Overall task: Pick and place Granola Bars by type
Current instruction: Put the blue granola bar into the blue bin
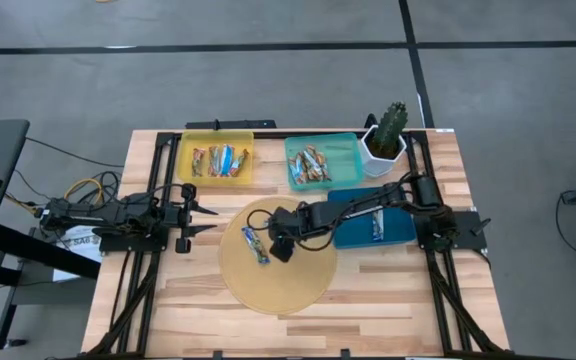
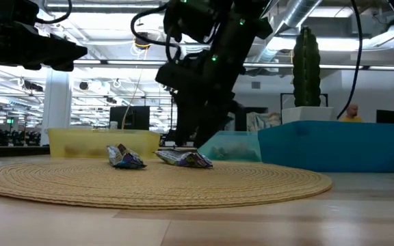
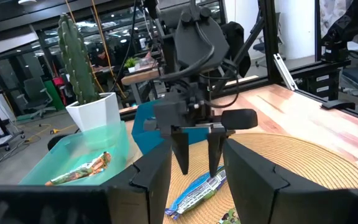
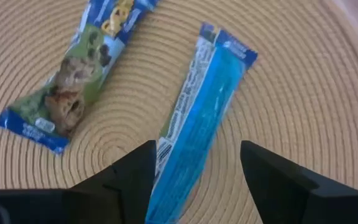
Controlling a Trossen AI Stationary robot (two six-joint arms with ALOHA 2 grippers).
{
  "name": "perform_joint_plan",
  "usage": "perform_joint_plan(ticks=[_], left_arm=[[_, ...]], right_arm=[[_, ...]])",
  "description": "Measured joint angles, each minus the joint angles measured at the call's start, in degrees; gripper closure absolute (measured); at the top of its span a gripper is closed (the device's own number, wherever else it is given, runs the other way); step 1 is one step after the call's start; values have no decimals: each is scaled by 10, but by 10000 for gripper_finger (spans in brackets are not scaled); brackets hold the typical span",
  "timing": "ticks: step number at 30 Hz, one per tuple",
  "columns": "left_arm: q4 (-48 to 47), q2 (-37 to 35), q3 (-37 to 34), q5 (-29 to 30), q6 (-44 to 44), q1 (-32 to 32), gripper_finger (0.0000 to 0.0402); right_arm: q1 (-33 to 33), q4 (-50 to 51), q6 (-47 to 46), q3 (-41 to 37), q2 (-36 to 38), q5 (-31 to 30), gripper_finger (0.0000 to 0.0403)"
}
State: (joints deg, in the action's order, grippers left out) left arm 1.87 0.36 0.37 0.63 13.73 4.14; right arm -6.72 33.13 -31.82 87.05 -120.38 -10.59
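Observation:
Two granola bars lie flat on the round woven mat (image 1: 280,285). One shows its blue-and-green printed face (image 4: 79,68). The other shows its plain blue back (image 4: 197,118) (image 3: 194,191). My right gripper (image 4: 194,155) (image 1: 278,243) hangs open just above the blue-backed bar, pointing down, one finger on either side of it, touching nothing. In the low view its fingers (image 2: 185,137) stop short of that bar (image 2: 185,158), and the other bar (image 2: 125,157) lies to the side. My left gripper (image 1: 200,218) waits open at the mat's left edge.
At the far edge stand a yellow tray (image 1: 186,160) and a teal tray (image 1: 353,160), both with several bars inside. A blue tray (image 1: 400,230) sits right of the mat under my right arm. A cactus in a white pot (image 1: 388,140) stands at the far right.

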Motion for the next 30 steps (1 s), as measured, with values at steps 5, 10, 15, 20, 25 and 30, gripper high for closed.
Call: perform_joint_plan(ticks=[5,10,15,20,25,30], left_arm=[[0,0,0,0,0,0,262],[0,0,0,0,0,0,262],[0,0,0,0,0,0,262],[0,0,0,0,0,0,262],[0,0,0,0,0,0,262],[0,0,0,0,0,0,262]], right_arm=[[-2,19,-24,0,0,-33,177],[-7,17,-27,2,-8,-33,174],[-9,3,-26,19,-39,-14,175],[-9,5,-22,31,-56,-15,175],[-11,4,-13,31,-56,-15,188],[-11,4,-11,31,-56,-14,227]])
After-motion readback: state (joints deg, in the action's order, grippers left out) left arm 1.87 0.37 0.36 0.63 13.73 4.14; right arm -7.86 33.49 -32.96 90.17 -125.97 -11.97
